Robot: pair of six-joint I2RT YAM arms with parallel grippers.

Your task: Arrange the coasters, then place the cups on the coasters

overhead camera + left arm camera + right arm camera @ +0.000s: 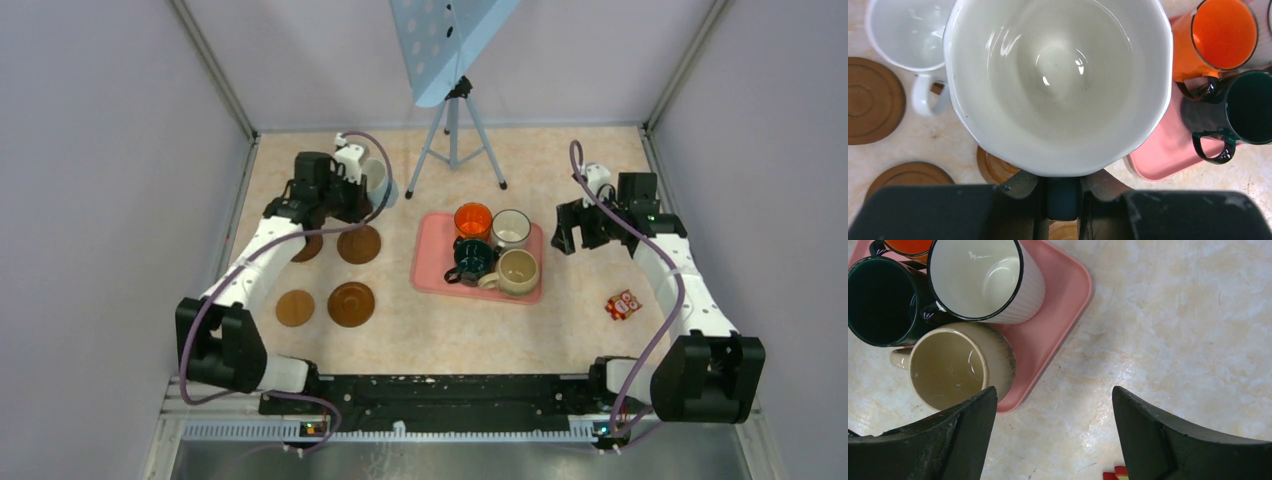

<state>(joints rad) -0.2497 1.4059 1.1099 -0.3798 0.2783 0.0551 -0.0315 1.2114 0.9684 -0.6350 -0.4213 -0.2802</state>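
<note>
Overhead, a beige, marble-patterned worktop (pixel 560 335) is shown, enclosed by plain lilac-grey walls (pixel 100 150) set in metal corner posts. At the far edge a tripod (pixel 452 140) is stood, carrying a tilted pale-blue perforated panel (pixel 440 40). A pink tray (pixel 428 262) is laid near the centre and is loaded with four cups packed close together: an orange mug (pixel 473 220), a dark-rimmed white mug (pixel 511 228), a dark green mug (pixel 470 258) and a beige mug (pixel 517 270).

Four coasters (pixel 359 244) are seen on the left half of the worktop, one being a lighter tan coaster (pixel 295 308) and one partly hidden under the left arm.

The left gripper (pixel 1062 186) is placed at the far left, its jaws pinched on the near side of a white mug (pixel 1058 85); the part gripped is hidden. A second white mug (pixel 908 30) is stood upright just beside it.

The right gripper (pixel 1053 405) is held above bare worktop off the tray's corner, jaws spread wide with nothing between them.

A small red-and-white packet (pixel 623 304) is seen near the right arm; its print is too small to be read.
</note>
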